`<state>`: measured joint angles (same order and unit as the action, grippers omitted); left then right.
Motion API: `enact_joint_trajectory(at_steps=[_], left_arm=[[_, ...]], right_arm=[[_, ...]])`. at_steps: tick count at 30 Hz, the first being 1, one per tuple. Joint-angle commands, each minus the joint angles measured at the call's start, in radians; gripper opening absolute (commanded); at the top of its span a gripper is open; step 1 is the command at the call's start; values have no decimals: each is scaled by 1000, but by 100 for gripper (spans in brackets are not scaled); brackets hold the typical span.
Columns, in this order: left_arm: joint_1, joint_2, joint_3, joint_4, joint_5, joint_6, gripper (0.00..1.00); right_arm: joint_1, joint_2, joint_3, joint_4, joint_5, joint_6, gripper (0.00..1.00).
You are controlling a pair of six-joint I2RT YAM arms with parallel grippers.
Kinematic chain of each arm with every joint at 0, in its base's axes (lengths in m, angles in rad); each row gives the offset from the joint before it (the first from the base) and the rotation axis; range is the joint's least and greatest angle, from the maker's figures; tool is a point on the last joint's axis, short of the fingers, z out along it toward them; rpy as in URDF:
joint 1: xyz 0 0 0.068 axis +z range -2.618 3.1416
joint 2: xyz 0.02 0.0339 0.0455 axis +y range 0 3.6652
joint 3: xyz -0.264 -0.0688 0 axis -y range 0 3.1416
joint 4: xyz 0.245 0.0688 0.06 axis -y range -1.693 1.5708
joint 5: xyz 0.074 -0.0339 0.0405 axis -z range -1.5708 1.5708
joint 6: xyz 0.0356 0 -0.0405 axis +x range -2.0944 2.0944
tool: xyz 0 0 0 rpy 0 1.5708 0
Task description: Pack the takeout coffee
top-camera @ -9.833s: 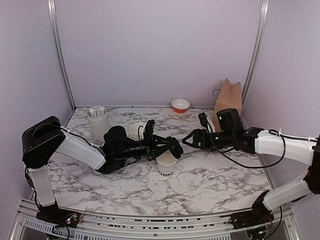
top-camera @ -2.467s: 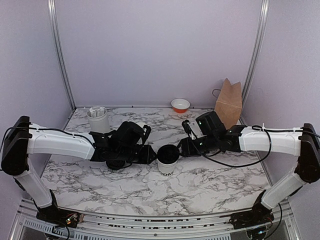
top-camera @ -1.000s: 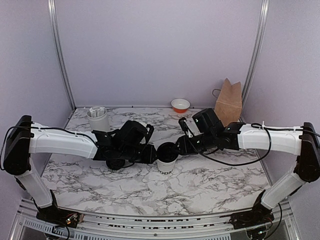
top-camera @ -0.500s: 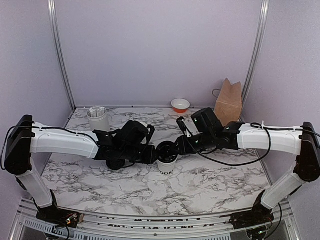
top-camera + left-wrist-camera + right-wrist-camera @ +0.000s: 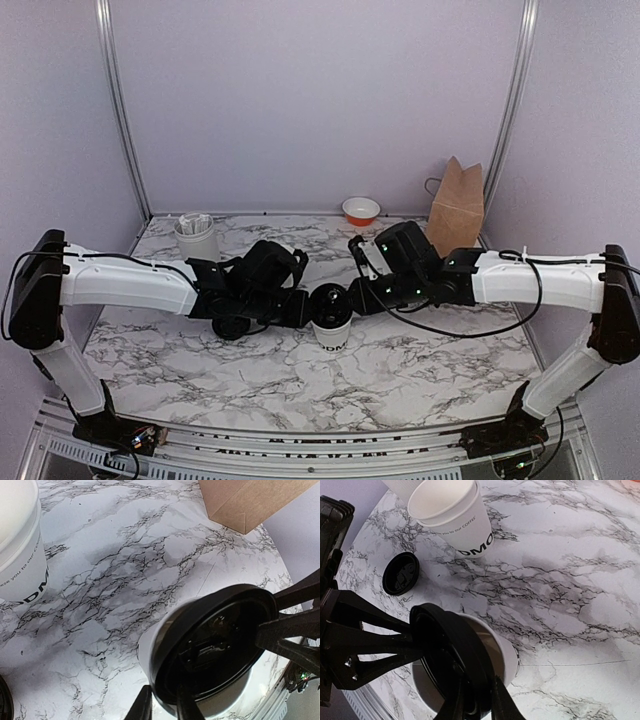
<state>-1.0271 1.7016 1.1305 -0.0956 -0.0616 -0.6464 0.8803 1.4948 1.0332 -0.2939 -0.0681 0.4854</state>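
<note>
cup (image 5: pixel 334 334): upright on the marble counter (image 5: pixel 420 370), about mid-counter, between the tips of the two arms; dark lettering low on its side.
lid (image 5: pixel 330 302): black and round, over the cup's mouth, tilted rather than seated flat; its upper side shows in the left wrist view.
left gripper (image 5: pixel 162 709): pinched together on the lid's rim, on the cup's left side.
right gripper (image 5: pixel 475 706): closed across the opposite rim of the same lid, from the cup's right.
grippers to cup: both at the height of its mouth, facing each other across it.
stack of cups (image 5: pixel 452 515): on the counter, near the cup.
spare lid (image 5: pixel 401 573): flat on the counter beside the stack.
paper bag (image 5: pixel 457 208): upright at the far right, well apart from the cup.
</note>
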Motion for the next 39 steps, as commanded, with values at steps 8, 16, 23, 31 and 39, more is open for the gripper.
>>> enact_joint_trajectory(at_steps=[8, 16, 23, 31, 39], left_arm=[[-8, 3, 34, -2, 11, 8, 19], [-8, -10, 37, -10, 5, 8, 19], [-8, -32, 44, -20, 5, 5, 20], [-4, -113, 42, -26, 27, -26, 21], [43, -261, -12, 72, 107, -216, 32]], right_arm=[[37, -40, -26, 68, 149, -26, 2], [85, -87, -64, 128, 308, -62, 0], [176, -90, -73, 165, 530, -137, 0], [202, -96, -63, 183, 628, -198, 0], [256, -121, -96, 278, 765, -350, 0]])
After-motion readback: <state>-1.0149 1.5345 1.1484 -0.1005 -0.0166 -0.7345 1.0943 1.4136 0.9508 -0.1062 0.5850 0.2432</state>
